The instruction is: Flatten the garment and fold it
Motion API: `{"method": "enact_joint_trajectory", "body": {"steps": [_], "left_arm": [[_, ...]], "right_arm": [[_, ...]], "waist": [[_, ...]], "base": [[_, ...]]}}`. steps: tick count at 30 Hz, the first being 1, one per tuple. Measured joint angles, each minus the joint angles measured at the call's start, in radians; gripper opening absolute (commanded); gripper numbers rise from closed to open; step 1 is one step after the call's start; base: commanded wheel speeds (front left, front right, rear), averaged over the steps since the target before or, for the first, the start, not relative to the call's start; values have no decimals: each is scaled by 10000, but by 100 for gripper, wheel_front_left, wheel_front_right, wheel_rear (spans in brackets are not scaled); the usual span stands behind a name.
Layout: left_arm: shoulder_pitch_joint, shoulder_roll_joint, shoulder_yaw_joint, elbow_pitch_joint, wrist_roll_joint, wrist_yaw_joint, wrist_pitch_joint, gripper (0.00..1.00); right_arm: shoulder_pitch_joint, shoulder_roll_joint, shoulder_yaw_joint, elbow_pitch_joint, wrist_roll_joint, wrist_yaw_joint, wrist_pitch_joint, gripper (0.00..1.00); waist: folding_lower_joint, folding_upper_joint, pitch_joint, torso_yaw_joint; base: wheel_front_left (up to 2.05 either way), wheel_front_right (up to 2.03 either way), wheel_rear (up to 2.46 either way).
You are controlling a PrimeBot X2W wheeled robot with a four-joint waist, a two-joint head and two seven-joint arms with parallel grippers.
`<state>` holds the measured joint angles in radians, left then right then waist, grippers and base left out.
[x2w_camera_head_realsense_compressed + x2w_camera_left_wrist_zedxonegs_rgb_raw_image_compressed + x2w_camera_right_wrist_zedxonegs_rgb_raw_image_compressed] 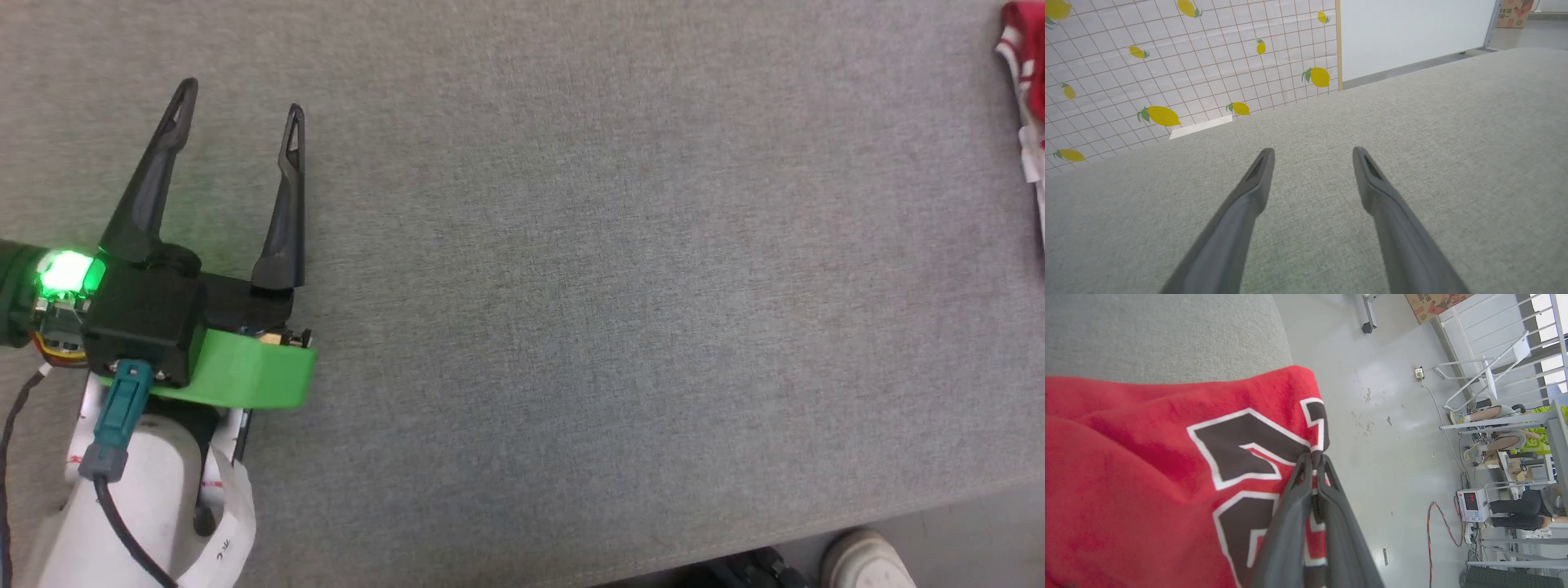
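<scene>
With the right gripper [1313, 460] pinched shut on the edge of the shirt [1147, 465] at the right side of the table [571, 245] and the left gripper [242, 96] hovering wide and empty, flattening looked barely started, and the next move likely called for drawing it toward the middle.

Big grey woven-fabric worktop [571, 286], with a white grid-pattern wall sheet printed with yellow lemons [1167, 61] behind it and a plain white panel [1412, 32] beside that. Shiny pale grey floor [1392, 437], white folding chair [1521, 347] further off.
</scene>
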<state>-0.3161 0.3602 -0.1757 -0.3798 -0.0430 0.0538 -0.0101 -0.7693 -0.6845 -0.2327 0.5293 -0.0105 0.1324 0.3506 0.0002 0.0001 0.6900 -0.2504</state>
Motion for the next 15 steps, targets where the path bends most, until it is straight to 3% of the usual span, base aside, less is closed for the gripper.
{"method": "enact_joint_trajectory", "body": {"steps": [5, 6, 7, 15], "left_arm": [[-81, 98, -25, -232, 98, 2, 102, 100], [-103, 105, -27, -253, 98, 2, 115, 100], [-137, 130, -23, -290, 98, 6, 146, 100], [-135, 102, 33, -29, 151, 295, -65, 100]], "right_arm": [[-362, 247, -82, 790, -437, 0, -560, 0], [-430, 307, -119, 928, -495, 0, -614, 16], [-635, 437, -192, 1302, -723, 2, -867, 100], [-1096, 506, -288, 2295, -1162, 0, -1394, 100]], "waist": [[0, 0, 367, -126], [0, 0, 410, -141], [0, 0, 491, -168], [-1, 0, 335, -97]], "base": [[0, 0, 0], [0, 0, 0], [0, 0, 0], [0, 0, 0]]}}
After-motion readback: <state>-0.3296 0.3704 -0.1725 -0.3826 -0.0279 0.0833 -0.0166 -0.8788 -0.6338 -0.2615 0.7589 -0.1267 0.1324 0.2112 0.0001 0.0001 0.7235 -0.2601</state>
